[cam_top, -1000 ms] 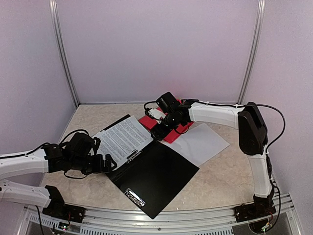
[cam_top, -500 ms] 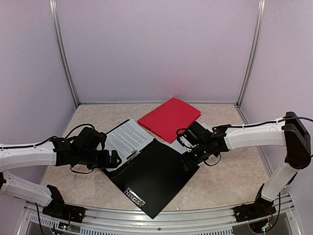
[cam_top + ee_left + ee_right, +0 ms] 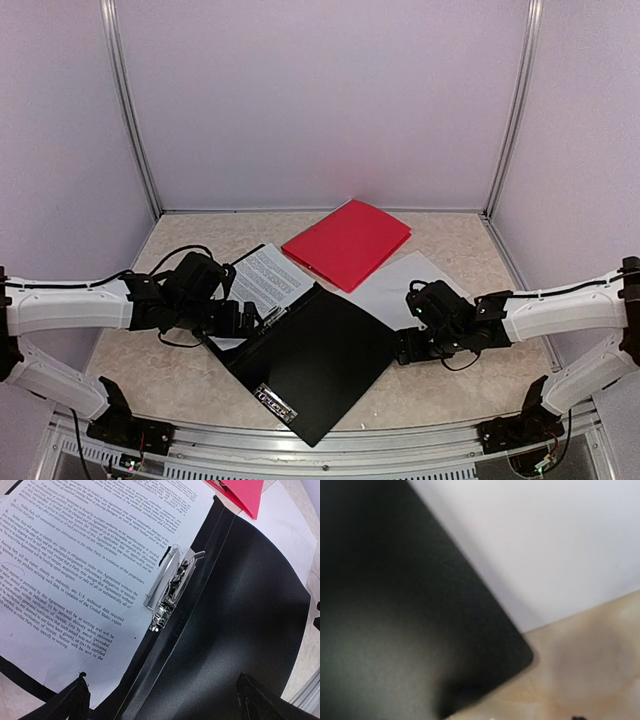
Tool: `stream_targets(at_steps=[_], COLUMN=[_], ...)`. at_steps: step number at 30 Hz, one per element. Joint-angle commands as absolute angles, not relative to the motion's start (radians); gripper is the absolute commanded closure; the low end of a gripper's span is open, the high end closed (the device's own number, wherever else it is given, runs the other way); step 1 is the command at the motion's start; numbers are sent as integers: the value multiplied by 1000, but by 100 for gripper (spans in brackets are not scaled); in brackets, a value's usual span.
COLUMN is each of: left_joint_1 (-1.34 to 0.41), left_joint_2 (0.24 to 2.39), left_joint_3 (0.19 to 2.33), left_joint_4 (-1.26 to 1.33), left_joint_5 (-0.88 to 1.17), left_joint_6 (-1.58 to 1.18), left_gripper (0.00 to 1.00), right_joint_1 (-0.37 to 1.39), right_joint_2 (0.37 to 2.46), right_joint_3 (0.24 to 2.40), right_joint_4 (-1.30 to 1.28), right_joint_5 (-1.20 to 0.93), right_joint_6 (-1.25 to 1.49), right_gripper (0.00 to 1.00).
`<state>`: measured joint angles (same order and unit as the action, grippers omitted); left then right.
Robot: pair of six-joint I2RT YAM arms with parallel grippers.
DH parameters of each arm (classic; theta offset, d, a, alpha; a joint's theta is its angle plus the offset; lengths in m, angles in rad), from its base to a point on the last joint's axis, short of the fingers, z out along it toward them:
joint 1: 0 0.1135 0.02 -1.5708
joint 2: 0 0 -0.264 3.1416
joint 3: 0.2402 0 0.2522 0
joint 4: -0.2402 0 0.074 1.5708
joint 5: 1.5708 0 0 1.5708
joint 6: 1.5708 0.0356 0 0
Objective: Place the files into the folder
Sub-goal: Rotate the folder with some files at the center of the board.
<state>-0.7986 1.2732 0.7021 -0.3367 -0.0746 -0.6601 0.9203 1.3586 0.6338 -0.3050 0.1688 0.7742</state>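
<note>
A black folder (image 3: 320, 365) lies open on the table, with a metal clip (image 3: 170, 587) at its spine. One printed file (image 3: 262, 278) rests on its left half, its text sharp in the left wrist view (image 3: 90, 570). A nearly blank file (image 3: 398, 287) lies on the table beside the folder's right corner and shows in the right wrist view (image 3: 545, 545). My left gripper (image 3: 238, 320) hovers open over the spine, just below the clip, its fingertips (image 3: 75, 700) wide apart. My right gripper (image 3: 403, 347) hangs low at the folder's right corner (image 3: 515, 650), open and holding nothing.
A red folder (image 3: 347, 243) lies closed at the back, touching the black folder's far edge. Purple walls close in the back and sides. Bare marble table (image 3: 470, 375) shows right of the black folder and at the front left.
My right arm has swung from the red folder at the back down to the black folder's right corner. My left gripper has crept right toward the clip.
</note>
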Motion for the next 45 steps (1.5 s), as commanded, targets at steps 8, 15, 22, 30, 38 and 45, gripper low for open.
stream_targets(at_steps=[8,15,22,30,38,45], left_joint_1=[-818,-819,-819,-819,-819,-819], left_joint_2=[1289,1284,1284,1290,1294,1294], left_joint_3=[736,736,735,739,749,759], left_joint_4=[-329,-332,-335,-341,-374,-393], left_joint_5=[-77,-89,-93,-95,-135,-161], left_joint_6=[-638,-634,-630,-630,-621,-606], left_gripper=[1,1,1,1,1,1], right_joint_1=[817,807,807,807,804,801], right_joint_2=[1417,1456,1456,1434,1431,1493], right_joint_3=[524,439,387,400,555,751], right_joint_4=[-5,185,276,273,84,-115], right_joint_5=[53,2,7,56,100,75], right_joint_6=[900,986,1056,1066,932,744], right_gripper=[33,44,58,73,100,100])
